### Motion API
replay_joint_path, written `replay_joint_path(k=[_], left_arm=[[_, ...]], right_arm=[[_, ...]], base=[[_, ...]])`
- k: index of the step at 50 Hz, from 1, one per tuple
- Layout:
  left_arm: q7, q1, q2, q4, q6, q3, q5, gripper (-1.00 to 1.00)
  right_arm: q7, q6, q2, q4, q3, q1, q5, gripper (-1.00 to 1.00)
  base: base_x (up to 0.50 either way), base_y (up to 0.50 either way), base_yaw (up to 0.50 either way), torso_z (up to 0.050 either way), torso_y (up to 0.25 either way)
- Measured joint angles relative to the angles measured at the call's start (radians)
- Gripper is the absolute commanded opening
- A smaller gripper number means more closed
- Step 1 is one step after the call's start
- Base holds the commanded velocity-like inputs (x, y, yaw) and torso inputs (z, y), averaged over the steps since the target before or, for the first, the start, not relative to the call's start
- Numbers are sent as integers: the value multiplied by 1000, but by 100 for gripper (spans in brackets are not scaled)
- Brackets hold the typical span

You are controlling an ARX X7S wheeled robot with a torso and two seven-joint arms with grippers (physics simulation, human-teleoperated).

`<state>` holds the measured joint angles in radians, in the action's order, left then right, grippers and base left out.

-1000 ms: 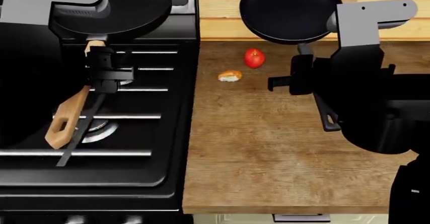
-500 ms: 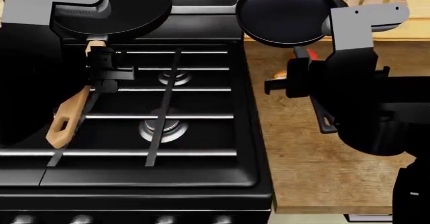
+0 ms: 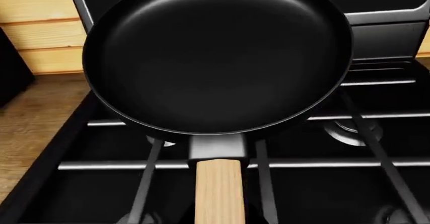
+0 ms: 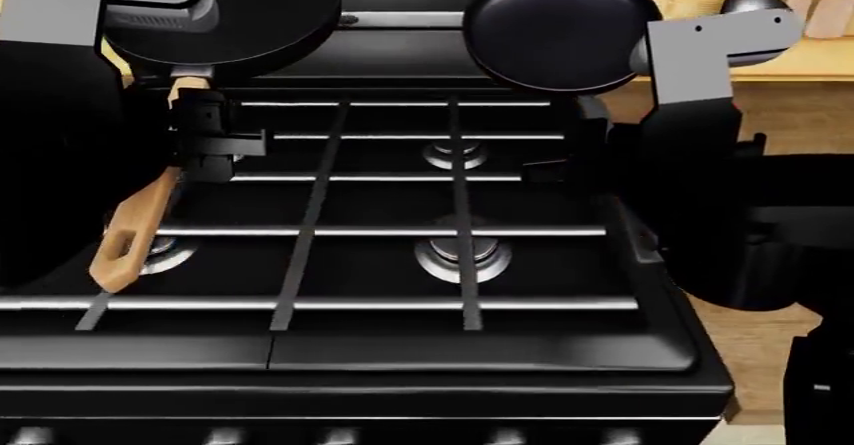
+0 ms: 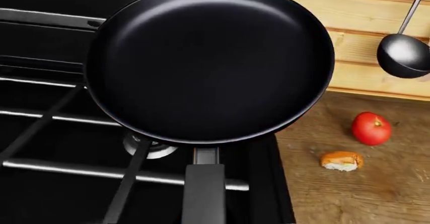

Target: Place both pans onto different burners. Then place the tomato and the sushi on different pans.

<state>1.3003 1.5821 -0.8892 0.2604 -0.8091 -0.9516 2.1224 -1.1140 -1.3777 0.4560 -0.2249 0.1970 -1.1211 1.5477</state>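
Now stove (image 4: 400, 265) beneath both pans (image 4: 561, 27).

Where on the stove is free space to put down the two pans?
All four burners are bare: near right, far right, near left, and one under the wooden-handled pan. The black-handled pan hangs over the stove's right edge. The counter by the tomato and sushi is tighter.

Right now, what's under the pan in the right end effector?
The black-handled pan hangs over the stove grate. A burner ring peeks out below its rim; the rest of that burner is covered.
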Motion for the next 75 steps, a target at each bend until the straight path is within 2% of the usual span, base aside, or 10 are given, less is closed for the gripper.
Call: replay_joint_path(k=[17, 34, 55, 75], left_arm=[[-3, -2, -4, 4, 3, -3, 0, -100], [1, 1, -10, 3, 3, -5, -2, -100], [-4, -6, -16, 10, 12, -8, -2, -100], [-10, -9, -21, 10, 16, -11, -6, -100]], right_arm=[[6, 18, 9, 0, 24, 2, -3, -100], [-86, 14, 26, -13, 29, 13, 99, -100], [-299, 84, 124, -162, 17, 148, 406, -100], [-361, 154, 174, -191, 48, 188, 487, -100]], base=[[0, 500, 0, 1, 4], [0, 0, 0, 2, 4], [0, 0, 0, 1, 5], [0, 0, 0, 2, 4]])
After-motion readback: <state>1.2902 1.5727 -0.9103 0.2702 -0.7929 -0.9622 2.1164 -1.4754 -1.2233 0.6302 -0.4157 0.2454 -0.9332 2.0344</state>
